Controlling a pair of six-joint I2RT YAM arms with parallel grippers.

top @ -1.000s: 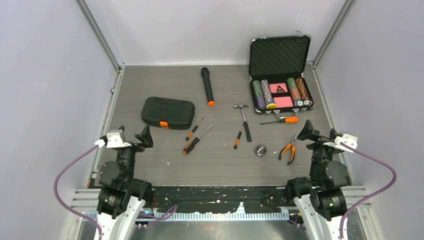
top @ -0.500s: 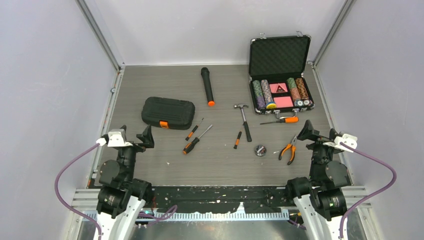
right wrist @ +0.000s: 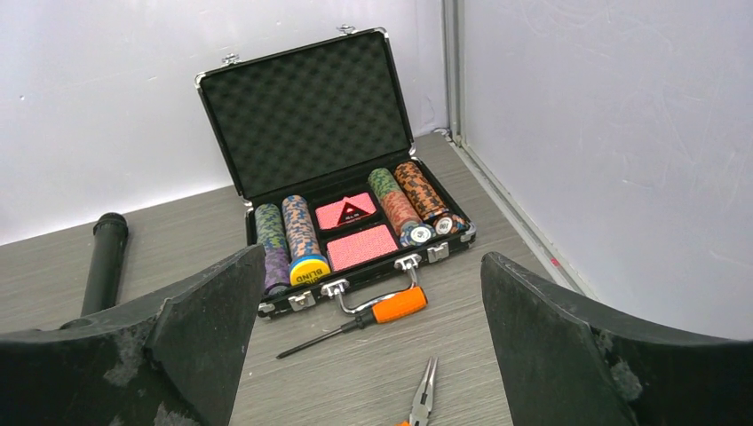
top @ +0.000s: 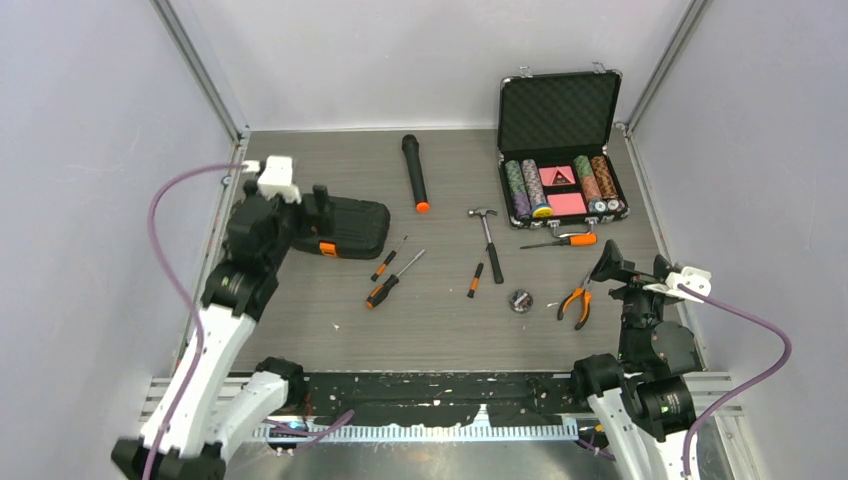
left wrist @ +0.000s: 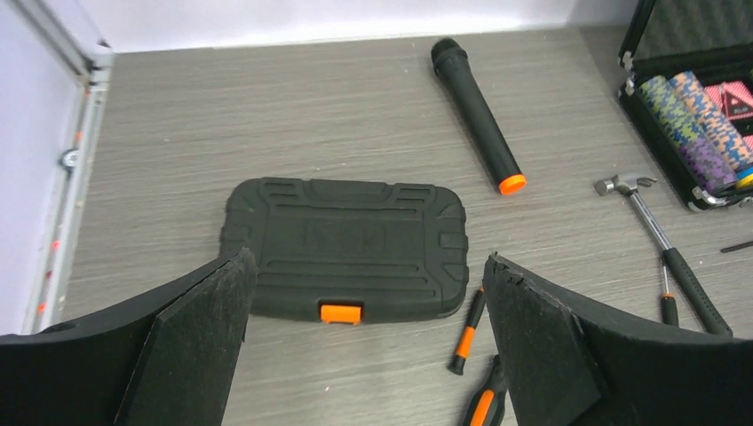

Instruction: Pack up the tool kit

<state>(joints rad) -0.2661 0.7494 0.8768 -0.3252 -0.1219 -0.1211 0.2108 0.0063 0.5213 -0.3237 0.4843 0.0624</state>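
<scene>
The tool kit (top: 358, 224) is a closed black ribbed case with an orange latch (top: 327, 248), lying at the left of the table. In the left wrist view the case (left wrist: 346, 235) lies flat with its latch (left wrist: 341, 312) facing me. My left gripper (top: 312, 215) is open and empty, hovering above the case's near left part; its open jaws also show in the wrist view (left wrist: 366, 266). Loose tools lie on the table: two screwdrivers (top: 390, 270), a small screwdriver (top: 475, 279), a hammer (top: 488, 243), an orange-handled screwdriver (top: 562, 241) and pliers (top: 575, 300). My right gripper (top: 632, 268) is open and empty, just right of the pliers (right wrist: 424, 390).
An open metal-edged poker chip case (top: 560, 110) stands at the back right. A black microphone (top: 414, 172) with an orange end lies at the back middle. A small round metal part (top: 519, 299) lies left of the pliers. Grey walls close in the table's sides and back.
My left arm has risen from its rest and reached forward over the tool kit's near left side. My right arm has barely moved.
</scene>
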